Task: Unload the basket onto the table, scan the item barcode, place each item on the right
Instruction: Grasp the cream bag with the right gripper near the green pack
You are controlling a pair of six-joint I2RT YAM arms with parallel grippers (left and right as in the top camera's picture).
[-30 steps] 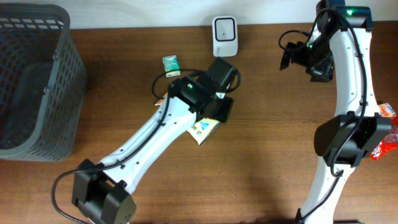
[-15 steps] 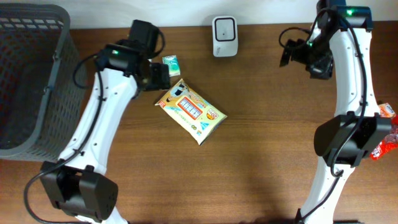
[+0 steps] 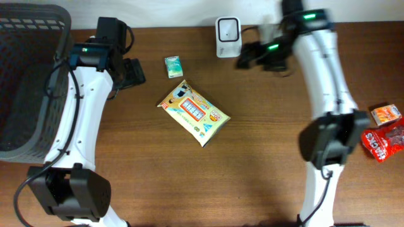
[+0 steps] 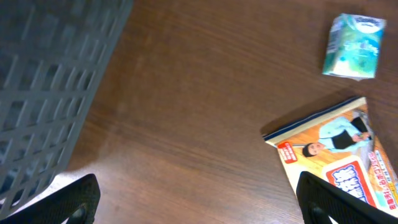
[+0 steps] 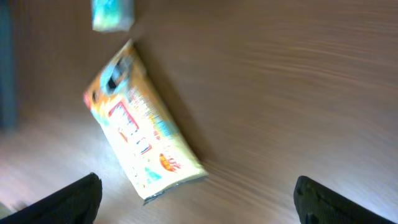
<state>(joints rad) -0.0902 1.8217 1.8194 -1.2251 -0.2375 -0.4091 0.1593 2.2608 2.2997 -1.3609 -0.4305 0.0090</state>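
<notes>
Item one, a dark mesh basket [image 3: 31,82]: stands at the far left edge of the brown table [image 3: 265,157], on the outer side of my left gripper [image 3: 131,72]; in the left wrist view its wall [image 4: 50,81] fills the upper left. Item two, my left gripper: jaws spread wide, the two fingertips [image 4: 71,202] in the bottom corners of the wrist view, bare wood between them, nothing held. Item three, a small green packet [image 3: 173,65]: lies flat just to the inner side of my left jaws, apart from them, and seen at the top right of the left wrist view [image 4: 353,46]. Item four, the yellow snack pack [image 3: 192,112]: lies flat and slantwise on the table between my two grippers, nearer the left one and touched by neither; no barcode can be made out on the face that shows. Item five, a white scanner [image 3: 227,36]: at the back edge, just beside my right gripper [image 3: 246,59]. Item six, my right gripper: jaws likewise spread and empty; its wrist view is blurred but shows the pack [image 5: 140,124] ahead of the fingers [image 5: 65,199]. Item seven, an orange packet [image 3: 385,114] and a red packet [image 3: 382,142]: far right, well apart from both jaws.
</notes>
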